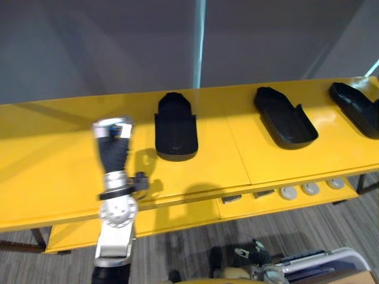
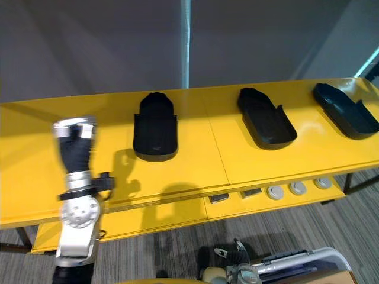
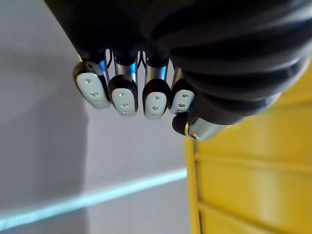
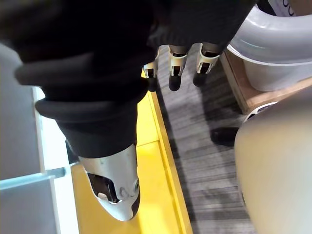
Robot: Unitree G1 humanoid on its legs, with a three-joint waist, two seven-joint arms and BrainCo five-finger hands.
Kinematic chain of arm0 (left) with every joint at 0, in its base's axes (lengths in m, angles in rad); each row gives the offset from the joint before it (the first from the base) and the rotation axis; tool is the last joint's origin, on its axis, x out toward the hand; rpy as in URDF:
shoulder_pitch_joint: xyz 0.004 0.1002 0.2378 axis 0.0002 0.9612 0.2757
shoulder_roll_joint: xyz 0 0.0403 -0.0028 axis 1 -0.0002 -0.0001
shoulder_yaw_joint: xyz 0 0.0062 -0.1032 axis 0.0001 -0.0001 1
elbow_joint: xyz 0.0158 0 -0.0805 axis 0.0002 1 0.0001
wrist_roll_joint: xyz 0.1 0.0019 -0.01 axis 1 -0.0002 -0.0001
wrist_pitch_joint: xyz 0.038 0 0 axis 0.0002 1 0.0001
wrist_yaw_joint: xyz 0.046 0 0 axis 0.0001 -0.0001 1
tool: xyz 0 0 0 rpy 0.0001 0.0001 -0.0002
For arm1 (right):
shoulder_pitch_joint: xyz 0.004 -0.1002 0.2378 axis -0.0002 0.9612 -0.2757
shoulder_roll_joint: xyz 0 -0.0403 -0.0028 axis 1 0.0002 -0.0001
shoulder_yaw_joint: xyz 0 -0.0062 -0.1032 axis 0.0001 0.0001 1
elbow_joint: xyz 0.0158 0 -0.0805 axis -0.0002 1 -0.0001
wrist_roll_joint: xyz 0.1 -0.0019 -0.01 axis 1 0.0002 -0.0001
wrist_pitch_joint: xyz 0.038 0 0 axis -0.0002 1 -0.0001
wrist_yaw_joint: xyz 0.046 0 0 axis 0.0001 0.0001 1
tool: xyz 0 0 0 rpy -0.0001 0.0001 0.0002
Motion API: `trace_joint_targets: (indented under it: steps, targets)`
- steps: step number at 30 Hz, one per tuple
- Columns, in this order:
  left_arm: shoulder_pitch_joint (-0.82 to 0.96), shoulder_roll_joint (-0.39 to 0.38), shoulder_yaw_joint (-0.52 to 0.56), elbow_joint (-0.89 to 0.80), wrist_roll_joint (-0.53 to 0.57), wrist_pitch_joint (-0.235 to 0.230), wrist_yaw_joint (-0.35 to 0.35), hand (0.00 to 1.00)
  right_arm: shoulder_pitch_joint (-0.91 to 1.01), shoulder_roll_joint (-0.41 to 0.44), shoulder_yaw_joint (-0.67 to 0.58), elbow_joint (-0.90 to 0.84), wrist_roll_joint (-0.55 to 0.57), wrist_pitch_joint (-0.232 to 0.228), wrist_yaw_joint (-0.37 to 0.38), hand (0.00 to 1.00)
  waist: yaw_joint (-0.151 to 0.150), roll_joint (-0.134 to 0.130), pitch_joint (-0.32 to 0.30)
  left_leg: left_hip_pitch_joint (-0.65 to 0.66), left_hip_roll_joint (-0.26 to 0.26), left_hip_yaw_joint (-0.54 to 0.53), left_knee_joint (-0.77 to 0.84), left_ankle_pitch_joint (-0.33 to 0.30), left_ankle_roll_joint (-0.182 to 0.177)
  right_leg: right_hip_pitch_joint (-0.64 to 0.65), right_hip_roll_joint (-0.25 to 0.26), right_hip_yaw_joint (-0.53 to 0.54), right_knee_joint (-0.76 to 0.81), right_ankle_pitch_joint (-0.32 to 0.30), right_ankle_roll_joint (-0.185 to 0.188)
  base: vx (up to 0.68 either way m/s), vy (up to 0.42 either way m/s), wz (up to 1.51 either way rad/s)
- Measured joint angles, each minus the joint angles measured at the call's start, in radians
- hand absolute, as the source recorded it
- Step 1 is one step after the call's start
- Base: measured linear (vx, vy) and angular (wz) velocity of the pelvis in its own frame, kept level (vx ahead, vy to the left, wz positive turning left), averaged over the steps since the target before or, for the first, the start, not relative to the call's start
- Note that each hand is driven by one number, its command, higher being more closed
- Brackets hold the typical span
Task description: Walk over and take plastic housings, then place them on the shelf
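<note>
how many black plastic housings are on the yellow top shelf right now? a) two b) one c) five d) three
d: three lie apart in a row on the yellow shelf: the left housing, the middle housing and the right housing.

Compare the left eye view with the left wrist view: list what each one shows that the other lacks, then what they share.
Left eye view: three black plastic housings lying apart on the shelf top, the left housing, the middle housing and the right housing, plus round grey discs on the lower level. Left wrist view: the left hand from close, its fingers curled in, holding nothing. Shared: that hand, the yellow shelf and the grey wall with its light-blue stripe.
</note>
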Motion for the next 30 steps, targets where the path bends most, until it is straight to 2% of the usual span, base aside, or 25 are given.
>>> trace_joint_targets:
  steps: [1,3,4,8,13,16,17,19,22,30]
  targets:
    - [0.033,-0.012,0.124,0.002,-0.035,-0.002,0.03,1.0,0.001,-0.006,-0.003,0.002,0.0,0.0,0.0,0.0,0.014,0.0,0.001,-0.001,-0.004,-0.035,0.002,0.0,-0.001,0.016,-0.006,-0.032,0.0,-0.006,0.0,-0.03,0.037,0.67]
    - [0.066,-0.038,0.218,0.006,-0.083,-0.013,0.063,1.0,0.007,-0.008,-0.018,0.008,-0.001,0.0,-0.001,0.0,0.027,-0.001,0.001,-0.002,-0.009,-0.066,0.002,0.003,-0.007,0.029,-0.012,-0.061,0.0,-0.012,0.001,-0.02,0.029,0.7]
    - [0.112,-0.066,0.299,0.026,-0.138,-0.025,0.089,1.0,0.008,-0.008,-0.036,0.006,-0.001,0.001,-0.007,0.0,0.041,0.001,0.001,0.001,-0.015,-0.099,-0.007,0.014,-0.007,0.045,-0.022,-0.096,0.0,-0.021,0.007,-0.02,0.029,0.68]
    - [0.237,-0.119,0.403,0.131,-0.216,-0.025,0.112,1.0,0.01,0.001,-0.039,-0.037,-0.012,0.003,-0.023,0.0,0.079,-0.001,0.001,0.013,-0.018,-0.114,-0.027,0.022,0.001,0.067,-0.035,-0.143,0.001,-0.031,0.013,-0.01,0.03,0.43]
    - [0.33,-0.177,0.41,0.432,-0.251,0.083,0.08,1.0,0.003,0.021,0.003,-0.162,-0.032,0.006,-0.021,0.0,0.08,-0.003,-0.001,0.016,-0.006,-0.08,-0.003,0.022,0.001,0.068,-0.063,-0.193,0.09,-0.093,0.024,0.02,0.039,0.32]
    - [0.321,-0.167,0.356,0.691,-0.244,0.15,-0.006,1.0,-0.008,0.04,0.031,-0.21,-0.032,0.011,-0.017,0.0,0.08,-0.014,-0.008,0.012,-0.003,-0.069,0.017,0.007,0.0,0.051,-0.072,-0.194,0.134,-0.125,0.02,0.04,0.027,-0.05]
    - [0.321,-0.163,0.312,0.763,-0.227,0.167,-0.045,0.0,-0.008,0.044,0.035,-0.211,-0.032,0.011,-0.017,0.0,0.079,-0.013,-0.008,0.015,0.0,-0.065,0.022,0.006,0.0,0.056,-0.072,-0.192,0.137,-0.126,0.022,0.07,0.008,-0.03]
    - [0.313,-0.165,0.227,0.857,-0.191,0.181,-0.112,0.0,-0.004,0.047,0.032,-0.211,-0.031,0.012,-0.017,0.0,0.078,-0.022,-0.016,0.015,0.005,-0.056,0.027,0.006,-0.001,0.057,-0.068,-0.19,0.134,-0.128,0.022,0.07,0.001,-0.05]
    - [0.267,-0.161,0.16,0.966,-0.157,0.184,-0.159,0.0,-0.002,0.046,0.003,-0.207,-0.03,0.013,-0.017,0.0,0.076,-0.014,-0.016,0.016,0.008,-0.054,0.025,0.005,-0.003,0.056,-0.063,-0.185,0.129,-0.128,0.021,0.04,-0.006,-0.06]
    - [0.195,-0.111,0.05,1.128,-0.084,0.183,-0.17,0.0,-0.012,0.028,-0.041,-0.116,-0.03,0.014,-0.023,0.0,0.073,0.031,-0.016,0.034,0.026,-0.027,0.015,-0.006,-0.025,0.059,-0.033,-0.146,0.084,-0.112,0.014,0.04,-0.018,-0.15]
